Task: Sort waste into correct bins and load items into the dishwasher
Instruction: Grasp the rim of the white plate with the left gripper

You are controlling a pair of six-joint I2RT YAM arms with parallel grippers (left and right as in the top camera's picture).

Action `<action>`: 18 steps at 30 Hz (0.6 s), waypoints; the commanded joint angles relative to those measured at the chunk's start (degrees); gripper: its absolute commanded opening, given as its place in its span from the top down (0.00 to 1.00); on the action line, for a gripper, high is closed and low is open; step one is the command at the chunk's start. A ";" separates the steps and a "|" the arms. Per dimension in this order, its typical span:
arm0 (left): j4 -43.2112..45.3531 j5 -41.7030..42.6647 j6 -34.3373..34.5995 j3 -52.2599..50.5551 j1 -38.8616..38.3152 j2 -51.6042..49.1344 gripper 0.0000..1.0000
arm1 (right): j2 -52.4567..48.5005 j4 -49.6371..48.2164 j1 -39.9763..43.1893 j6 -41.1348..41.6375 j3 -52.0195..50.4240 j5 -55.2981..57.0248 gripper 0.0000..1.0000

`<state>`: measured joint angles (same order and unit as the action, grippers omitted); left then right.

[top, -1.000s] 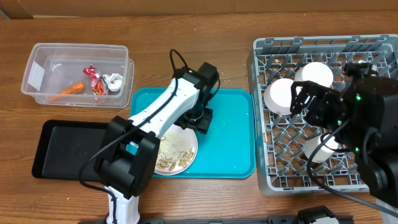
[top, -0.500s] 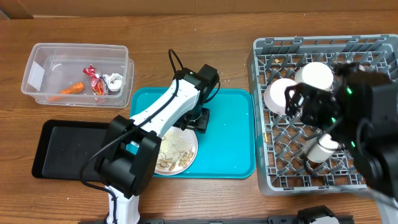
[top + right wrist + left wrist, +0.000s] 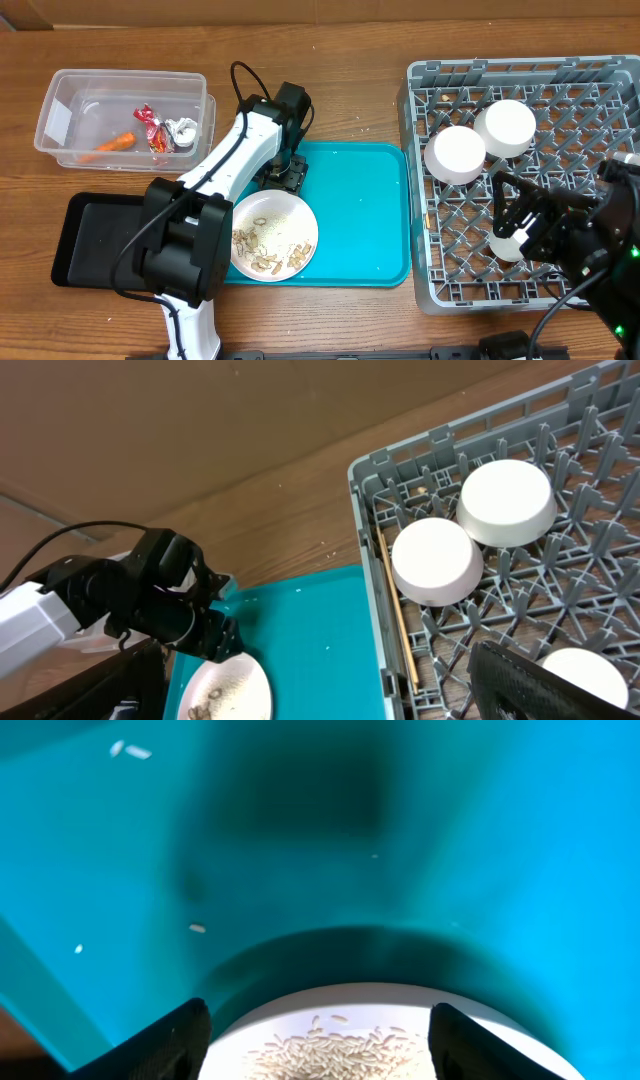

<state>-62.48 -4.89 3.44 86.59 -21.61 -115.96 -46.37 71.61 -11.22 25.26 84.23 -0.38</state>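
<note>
The chopsticks [image 3: 399,610] are lying along the dish rack's [image 3: 420,290] left wall, pointing near to far, beside two upturned bowls [image 3: 455,155]. The plate [image 3: 273,235] of scraps is sitting on the teal tray [image 3: 365,210] — left fingers [image 3: 175,1035] are hovering apart over its rim, empty; right fingers [image 3: 530,685] are gaping wide, empty.

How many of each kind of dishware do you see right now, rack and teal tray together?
Bowls, upside down in the dish rack: 2
White round dish, partly hidden, in the rack: 1
Plate with food scraps, on the teal tray: 1
Chopsticks, pair, in the rack: 1
Total: 5
</note>
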 commanded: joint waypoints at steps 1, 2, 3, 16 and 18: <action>0.15 3.32 -6.23 -0.33 -0.55 -0.94 0.27 | -0.02 -0.11 0.37 -0.11 0.48 0.74 0.00; 0.42 2.95 -6.34 -0.33 -0.55 -0.94 0.27 | -0.04 -0.13 0.37 -0.11 0.48 0.74 0.00; 0.85 3.19 -8.13 -0.33 -0.55 -0.94 0.28 | -0.04 -0.11 0.37 -0.11 0.48 0.74 0.00; -2.16 14.82 3.13 -0.35 -3.02 -0.94 0.35 | -0.04 -0.11 0.37 -0.11 0.48 0.74 0.00; -2.03 13.35 5.29 -0.35 -4.15 -0.94 0.36 | -0.02 -0.11 0.37 -0.11 0.48 0.74 0.00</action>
<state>-64.66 8.29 3.46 86.59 -23.83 -115.96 -46.65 71.61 -11.22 25.26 84.20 -0.36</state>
